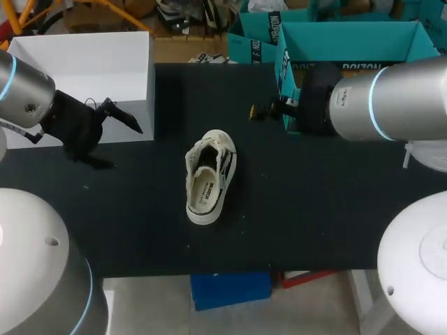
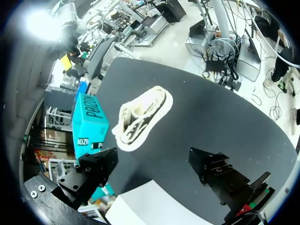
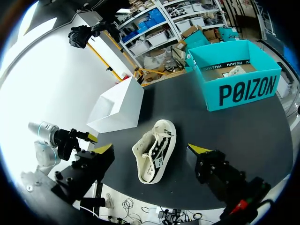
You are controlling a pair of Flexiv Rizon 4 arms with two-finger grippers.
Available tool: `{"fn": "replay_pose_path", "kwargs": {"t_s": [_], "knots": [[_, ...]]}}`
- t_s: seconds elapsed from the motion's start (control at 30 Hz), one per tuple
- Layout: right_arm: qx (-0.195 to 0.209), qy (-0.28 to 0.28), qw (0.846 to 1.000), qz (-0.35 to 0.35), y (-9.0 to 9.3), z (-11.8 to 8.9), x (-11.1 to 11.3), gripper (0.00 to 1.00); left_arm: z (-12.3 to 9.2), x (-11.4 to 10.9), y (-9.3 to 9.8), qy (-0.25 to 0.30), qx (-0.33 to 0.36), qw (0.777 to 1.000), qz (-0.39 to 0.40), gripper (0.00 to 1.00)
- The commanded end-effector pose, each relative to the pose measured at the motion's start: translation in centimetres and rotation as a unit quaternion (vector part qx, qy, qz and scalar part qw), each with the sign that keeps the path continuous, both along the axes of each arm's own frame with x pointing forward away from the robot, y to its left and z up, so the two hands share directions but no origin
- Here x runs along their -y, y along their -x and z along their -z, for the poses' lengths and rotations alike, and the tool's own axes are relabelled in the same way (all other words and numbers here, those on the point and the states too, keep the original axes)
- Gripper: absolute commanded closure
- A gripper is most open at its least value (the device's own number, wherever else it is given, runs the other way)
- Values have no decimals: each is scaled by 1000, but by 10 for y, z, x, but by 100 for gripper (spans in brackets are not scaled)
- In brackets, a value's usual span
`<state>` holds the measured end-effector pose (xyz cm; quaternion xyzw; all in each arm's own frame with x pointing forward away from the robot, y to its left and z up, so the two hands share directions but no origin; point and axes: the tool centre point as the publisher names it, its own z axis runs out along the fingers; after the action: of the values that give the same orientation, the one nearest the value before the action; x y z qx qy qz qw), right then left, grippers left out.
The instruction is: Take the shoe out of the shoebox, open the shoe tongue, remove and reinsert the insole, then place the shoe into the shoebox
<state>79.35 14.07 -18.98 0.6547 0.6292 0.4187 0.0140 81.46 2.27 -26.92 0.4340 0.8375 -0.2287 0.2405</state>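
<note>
A cream low sneaker (image 1: pixel 208 179) with black trim stands on the black table (image 1: pixel 314 209) at its middle, toe pointing away from me, its printed insole showing in the opening. The teal shoebox (image 1: pixel 349 43) stands open at the far right. My left gripper (image 1: pixel 115 143) hangs open left of the shoe, by the white box. My right gripper (image 1: pixel 265 110) is at the shoebox's near left corner, well apart from the shoe. In the left wrist view the shoe (image 2: pixel 140 115) lies ahead of the open gripper (image 2: pixel 154 164). In the right wrist view the shoe (image 3: pixel 154 150) lies ahead of the open gripper (image 3: pixel 151 151).
A white open box (image 1: pixel 84 77) stands at the far left of the table, also in the right wrist view as the white box (image 3: pixel 117 105). The teal shoebox (image 3: pixel 239 75) holds some paper. Bare black tabletop surrounds the shoe on all sides.
</note>
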Motion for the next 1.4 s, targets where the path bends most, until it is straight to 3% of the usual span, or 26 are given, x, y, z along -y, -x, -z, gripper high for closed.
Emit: {"fn": "replay_pose_path", "kwargs": {"t_s": [0.03, 0.27, 0.37, 0.5, 0.7, 0.83, 0.93, 1.03, 1.13, 1.23, 1.4], "knots": [[-362, 67, 901, -229, -14, -2, 2, 0, 0, -1, 1, -1, 1, 1000, 0, 0], [-375, 85, 894, -233, -31, -5, 7, 0, 0, -1, 1, -1, 1, 1000, 0, 0], [-394, 99, 882, -241, -35, -5, 9, 0, 0, -1, 1, -1, 1, 1000, 0, 0], [-440, 108, 854, -258, -37, -5, 10, 0, 0, -1, 1, -1, 1, 1000, 0, 0], [-480, 100, 828, -272, -33, -4, 7, 0, 0, -1, 1, -1, 1, 1000, 0, 0], [-521, 95, 797, -290, -26, -2, 3, 0, 0, -1, 1, -1, 1, 1000, 0, 0], [-561, 101, 763, -305, -21, 1, 3, 0, 0, -1, 1, -1, 1, 1000, 0, 0], [-579, 119, 752, -291, -17, 4, 2, 0, 0, -1, 1, -1, 1, 1000, 0, 0], [-582, 153, 756, -259, -13, 9, 3, 0, 0, -1, 1, -1, 1, 1000, 0, 0], [-565, 188, 770, -227, -10, 16, 2, 0, 0, -1, 1, -1, 1, 1000, 0, 0], [-532, 195, 800, -198, -1, 31, -5, 0, 0, -1, 1, -1, 1, 1000, 0, 0]]}}
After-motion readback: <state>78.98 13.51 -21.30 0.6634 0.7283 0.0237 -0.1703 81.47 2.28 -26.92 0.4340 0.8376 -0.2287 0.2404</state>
